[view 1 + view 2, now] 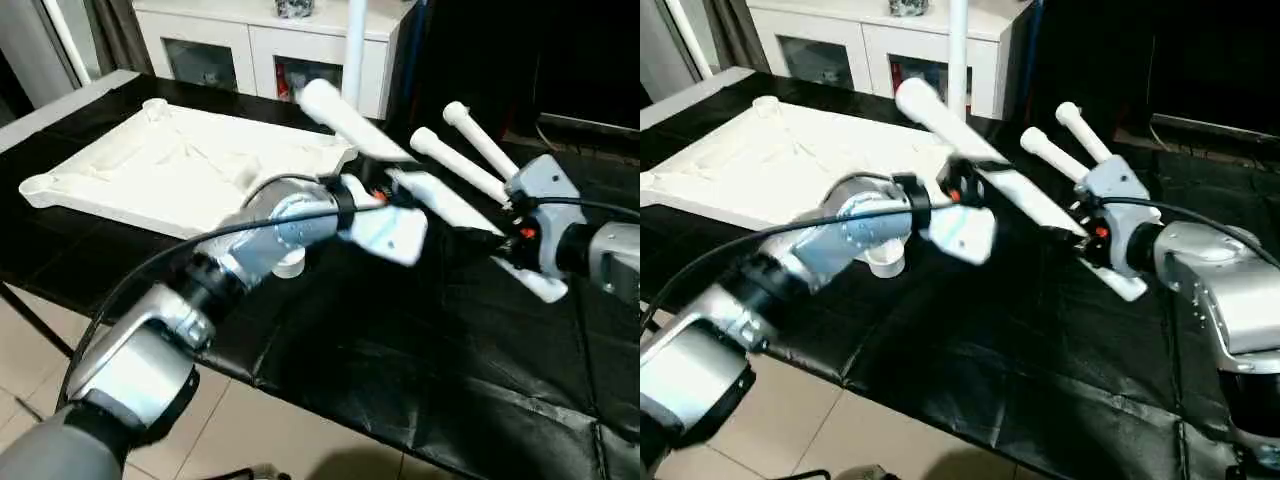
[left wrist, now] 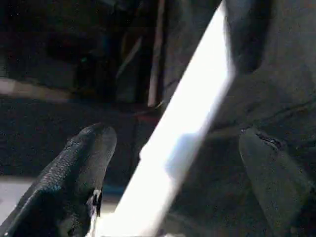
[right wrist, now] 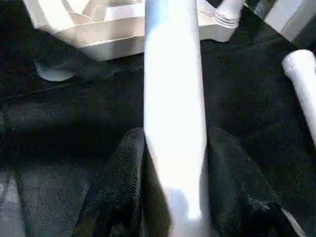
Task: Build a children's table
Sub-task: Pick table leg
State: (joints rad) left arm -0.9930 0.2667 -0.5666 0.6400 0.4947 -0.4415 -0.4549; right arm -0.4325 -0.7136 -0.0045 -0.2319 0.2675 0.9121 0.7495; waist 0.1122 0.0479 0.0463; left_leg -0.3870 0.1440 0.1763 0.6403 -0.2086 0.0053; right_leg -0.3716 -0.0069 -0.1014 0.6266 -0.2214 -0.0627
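1. Your right gripper (image 3: 173,182) is pinching a white table leg (image 1: 400,150), with one black finger pressed against each side of the tube.
2. Your left gripper (image 2: 173,173) is sitting around the same leg with its fingers (image 2: 74,173) spread, clear of the plastic.
3. The leg is angling off the black table cover (image 1: 400,380), its far end pointing toward 11 o'clock.
4. The table top (image 1: 150,170) is lying ribbed side up at your 10 o'clock.
5. Two more legs (image 1: 470,150) are lying at 1 o'clock, beside your right wrist.
6. A white cabinet (image 1: 260,45) is standing at 12 o'clock.
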